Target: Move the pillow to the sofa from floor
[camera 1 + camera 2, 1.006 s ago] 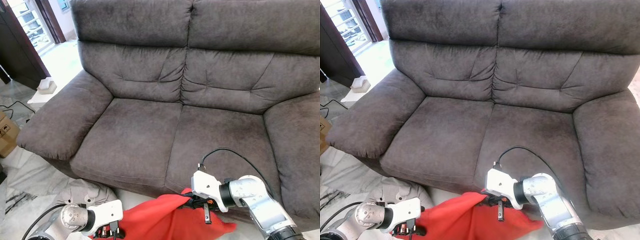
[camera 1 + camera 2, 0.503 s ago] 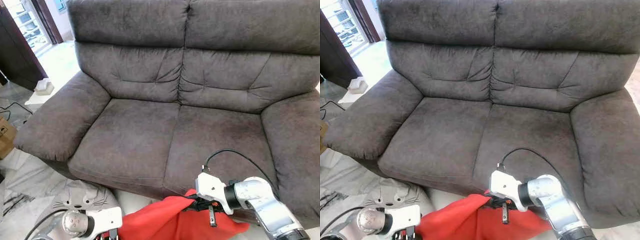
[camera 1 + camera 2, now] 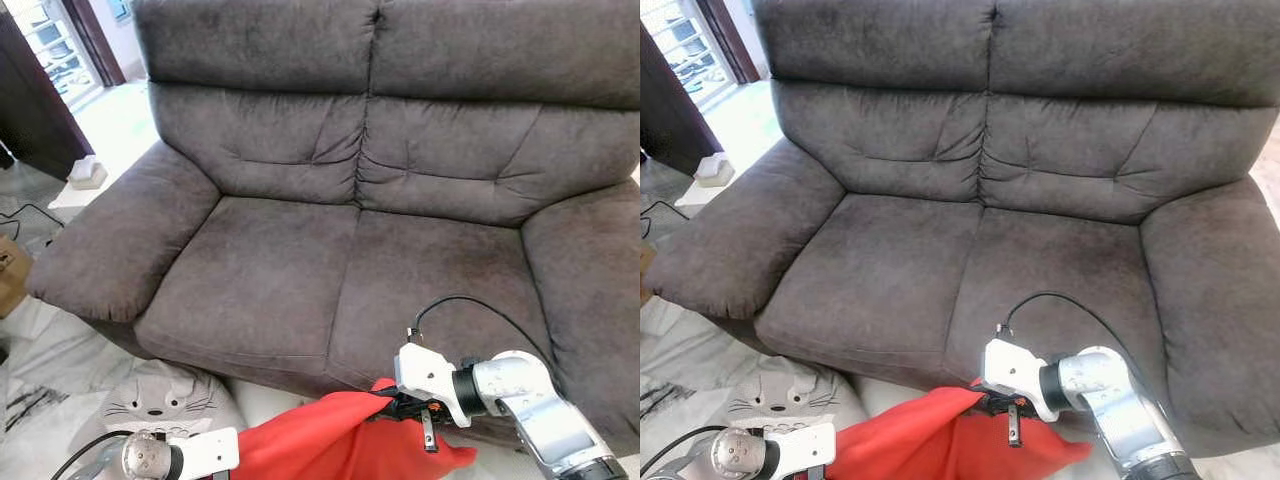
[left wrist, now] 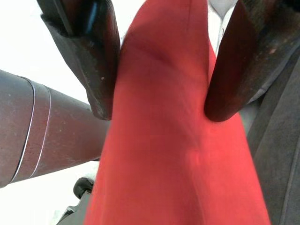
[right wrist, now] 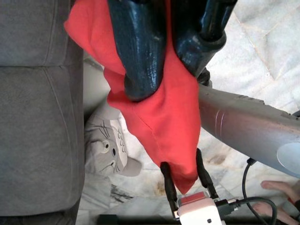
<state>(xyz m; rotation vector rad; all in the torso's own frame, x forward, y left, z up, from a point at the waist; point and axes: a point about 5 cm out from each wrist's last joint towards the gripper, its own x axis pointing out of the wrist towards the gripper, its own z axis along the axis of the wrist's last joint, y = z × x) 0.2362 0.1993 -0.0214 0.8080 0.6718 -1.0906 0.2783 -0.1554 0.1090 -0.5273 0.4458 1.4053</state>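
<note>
Lifting step: pillow (image 3: 330, 445) is pinched at one end by right gripper, with left gripper (image 4: 159, 101) open around the other end; raising onto sofa (image 3: 300, 270) is needed next.

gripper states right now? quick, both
Left gripper: open around red pillow, at one end.
Right gripper: shut on red pillow, at the opposite end.

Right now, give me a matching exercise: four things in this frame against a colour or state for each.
1. pillow
2. sofa
3. cat cushion
4. right gripper

A. grey, lying on the floor
B. shut on cloth
C. red, held by the right gripper
D. dark brown, seat bare

Pairs: 1-C, 2-D, 3-A, 4-B
</note>
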